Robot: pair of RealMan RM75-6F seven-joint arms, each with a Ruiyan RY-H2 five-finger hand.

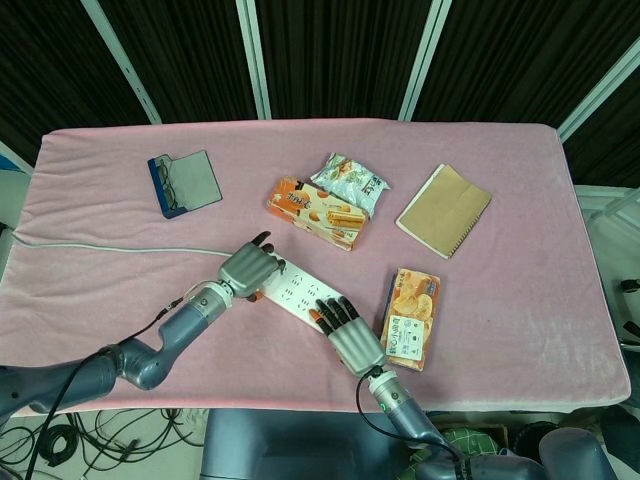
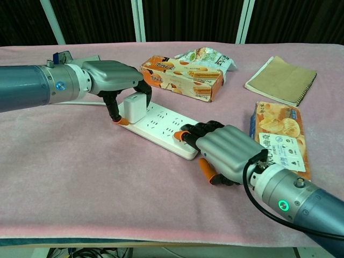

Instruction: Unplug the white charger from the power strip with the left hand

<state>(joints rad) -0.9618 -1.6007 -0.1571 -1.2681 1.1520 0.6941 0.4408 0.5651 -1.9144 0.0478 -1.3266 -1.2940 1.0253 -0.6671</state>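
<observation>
The white charger is seated at the far end of the power strip on the counter and is gripped by the left robot hand, fingers curled around it. The near end of the strip is pressed by the right robot hand, fingers laid flat on it.

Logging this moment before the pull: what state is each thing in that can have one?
white charger: plugged into the strip, upright.
power strip: flat on the cloth, pinned at its near end.
left hand: curled around the charger, gripping it.
right hand: pressing on the strip's end.
notebook: closed, flat.
orange box: closed, lying flat.
</observation>
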